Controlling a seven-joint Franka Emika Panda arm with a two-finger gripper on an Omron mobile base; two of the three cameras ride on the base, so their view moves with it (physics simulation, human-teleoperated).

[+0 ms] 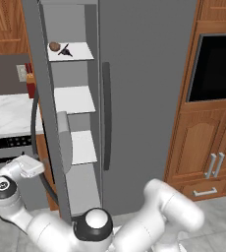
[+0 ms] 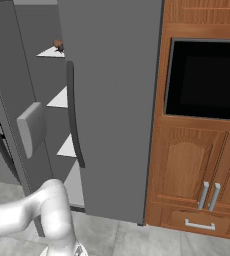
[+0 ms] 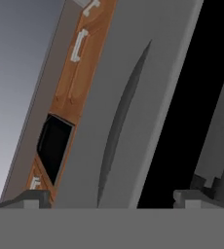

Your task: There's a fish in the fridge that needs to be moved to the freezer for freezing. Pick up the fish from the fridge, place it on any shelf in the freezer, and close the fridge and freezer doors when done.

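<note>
In the hand view the end effector (image 3: 111,197) has its two finger tips spread wide with nothing between them, and ahead of it, from left to right, lie a strip of brown cabinetry, the shut grey fridge door (image 3: 148,97) with its curved bar handle, and a black gap at that door's edge. In the left base view the freezer (image 1: 75,113), with its door swung open, shows the fish (image 1: 65,50) on the top shelf (image 1: 78,51), just beside a brown lump (image 1: 54,47), with bare white shelves below it. The right base view shows the fish (image 2: 60,47) only as a dark speck at the fridge door's edge; no writing can be read.
</note>
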